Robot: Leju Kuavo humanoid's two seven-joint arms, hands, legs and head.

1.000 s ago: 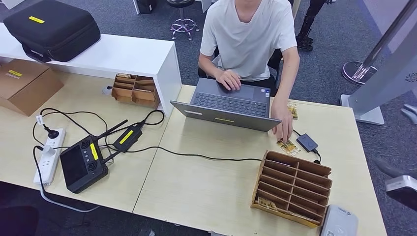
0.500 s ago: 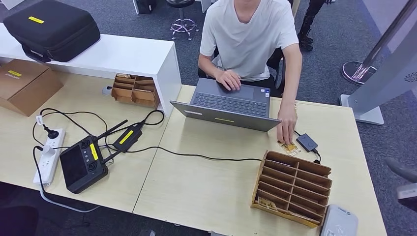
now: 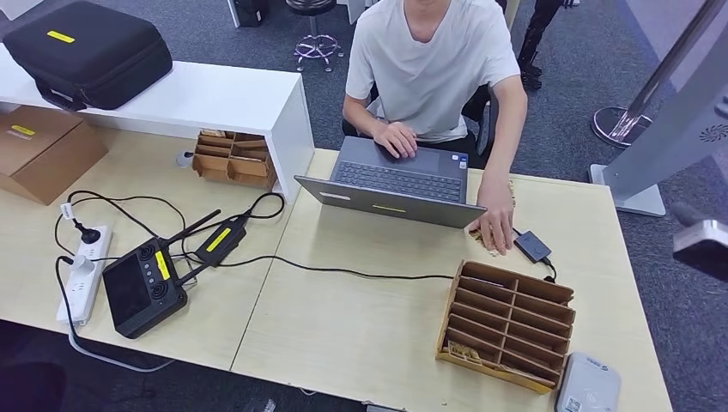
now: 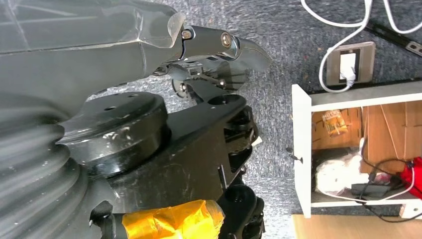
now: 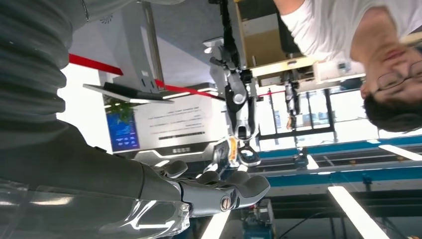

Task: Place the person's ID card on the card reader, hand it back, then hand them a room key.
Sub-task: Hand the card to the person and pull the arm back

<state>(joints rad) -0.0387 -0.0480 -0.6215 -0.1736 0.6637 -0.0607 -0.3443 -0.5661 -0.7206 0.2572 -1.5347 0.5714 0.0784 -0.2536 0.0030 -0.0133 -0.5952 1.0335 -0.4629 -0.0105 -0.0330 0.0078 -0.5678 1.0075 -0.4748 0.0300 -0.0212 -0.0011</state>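
The person sits behind an open laptop (image 3: pixel 391 184) and presses fingers (image 3: pixel 494 227) on a yellowish ID card (image 3: pixel 477 233) lying on the table beside it. The grey card reader (image 3: pixel 589 386) lies at the table's near right corner. A wooden slotted rack (image 3: pixel 506 322) next to it holds a room key card (image 3: pixel 464 350) in a front slot. My right arm (image 3: pixel 702 245) is raised at the right edge, clear of the table. My right hand (image 5: pixel 219 191) has its fingers stretched out and holds nothing. My left hand (image 4: pixel 214 59) hangs over the carpet, holding nothing.
A small black box (image 3: pixel 532 246) with a cable lies just beyond the rack. A black controller (image 3: pixel 142 287), a power strip (image 3: pixel 84 270) and cables cover the left table. A white shelf (image 3: pixel 172 99) carries a black case (image 3: pixel 90 51).
My right arm has risen along the right edge of the head view. The person's hand has drawn the card a little closer to the laptop and now covers most of it.
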